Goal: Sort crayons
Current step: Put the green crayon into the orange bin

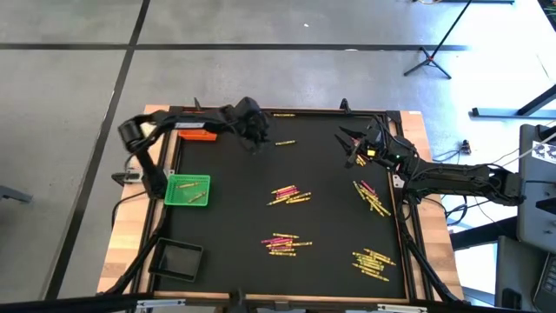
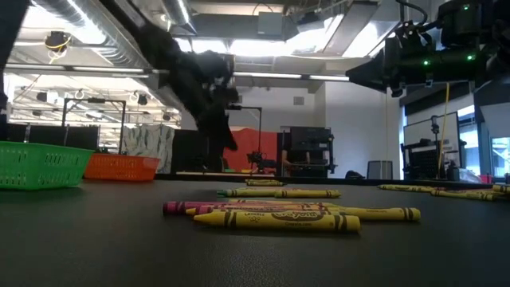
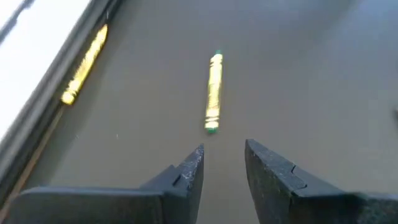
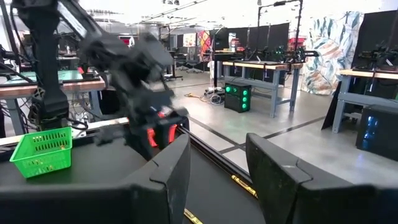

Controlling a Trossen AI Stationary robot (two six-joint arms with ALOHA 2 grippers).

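Observation:
Many crayons lie flat on the black mat in loose groups (image 1: pixel 289 195), (image 1: pixel 285 243), (image 1: pixel 372 198), (image 1: pixel 373 261); the low view shows the nearest group (image 2: pixel 275 215). A single yellow crayon (image 1: pixel 285 142) (image 3: pixel 213 93) lies near the far edge. My left gripper (image 1: pixel 257 143) (image 3: pixel 224 152) hovers just left of it, open and tipped downward, its fingertips short of the crayon's near end, holding nothing. My right gripper (image 1: pixel 352 148) (image 4: pixel 217 146) hangs open above the mat's far right, holding nothing.
A green tray (image 1: pixel 188 189) with a few crayons in it stands at the mat's left. An orange tray (image 1: pixel 195 133) sits at the far left under my left arm, and a black tray (image 1: pixel 178 259) at the near left. Another yellow crayon (image 3: pixel 84 65) lies along the mat's far rim.

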